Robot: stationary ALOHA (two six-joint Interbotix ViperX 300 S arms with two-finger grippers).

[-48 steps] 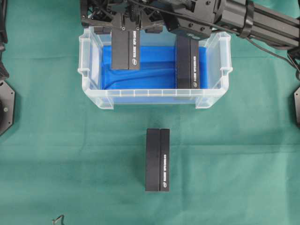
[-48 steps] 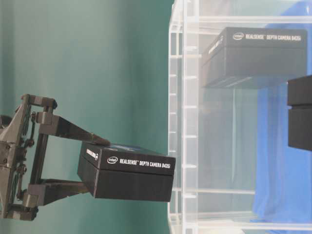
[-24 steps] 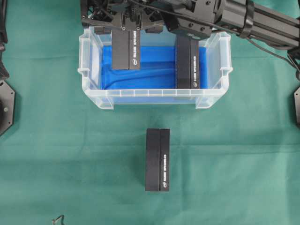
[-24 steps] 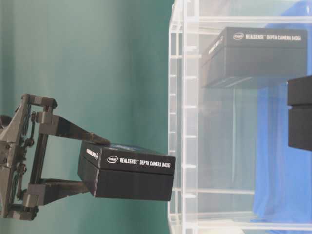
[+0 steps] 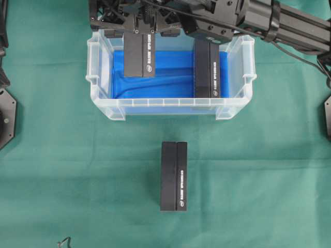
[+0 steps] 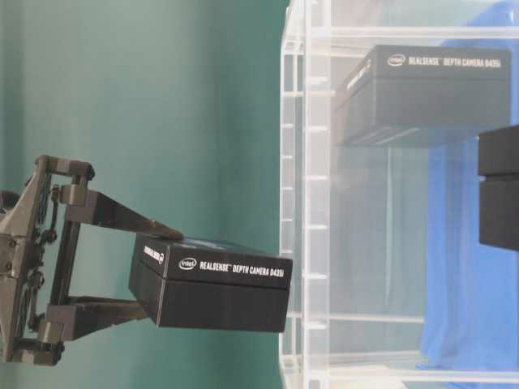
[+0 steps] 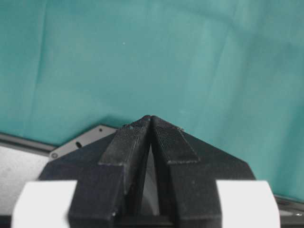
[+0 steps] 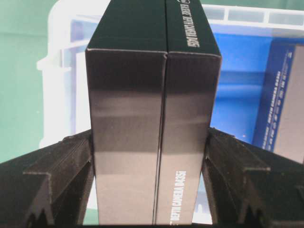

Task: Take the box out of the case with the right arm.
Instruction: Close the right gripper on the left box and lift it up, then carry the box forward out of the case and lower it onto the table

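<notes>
Another box (image 5: 207,70) sits in the case (image 5: 170,102) (third box (image 5: 173,176) lies outside).

In your overhead view, the right arm (image 5: 269,23) runs off the top and right edges and hides the far end of the box (image 5: 207,70) in the case (image 5: 170,106). The right gripper (image 8: 149,156) is cut off by the bottom edge of the wrist view. The table-level view crops the case's right part.
</notes>
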